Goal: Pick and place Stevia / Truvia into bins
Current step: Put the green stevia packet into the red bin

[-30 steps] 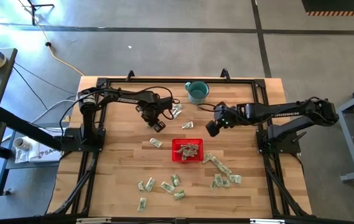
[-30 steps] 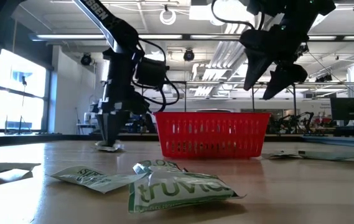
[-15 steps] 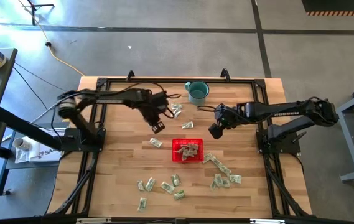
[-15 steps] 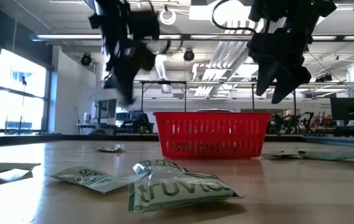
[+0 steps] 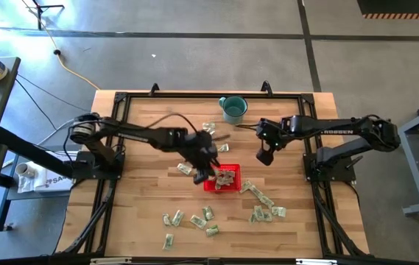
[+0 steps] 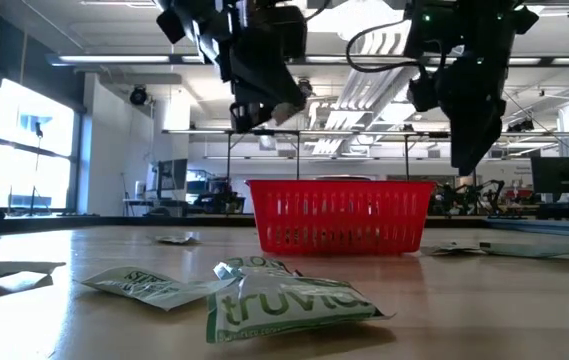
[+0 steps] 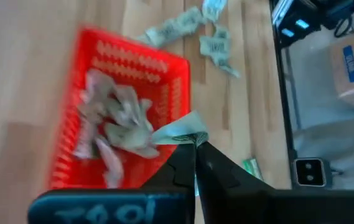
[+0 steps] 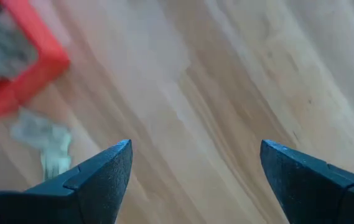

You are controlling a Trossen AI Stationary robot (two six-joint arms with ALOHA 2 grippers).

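Now the left end effector, half a second ago at upper centre of the high view, hangs at the red basket's left rim, pinching one Truvia packet: release seems imminent. Right end effector, fingers apart and empty, hovers right of the basket above the worktop.

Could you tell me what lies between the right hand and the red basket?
Bare wood only, in the high view: the right hand hangs open, apart from the basket.
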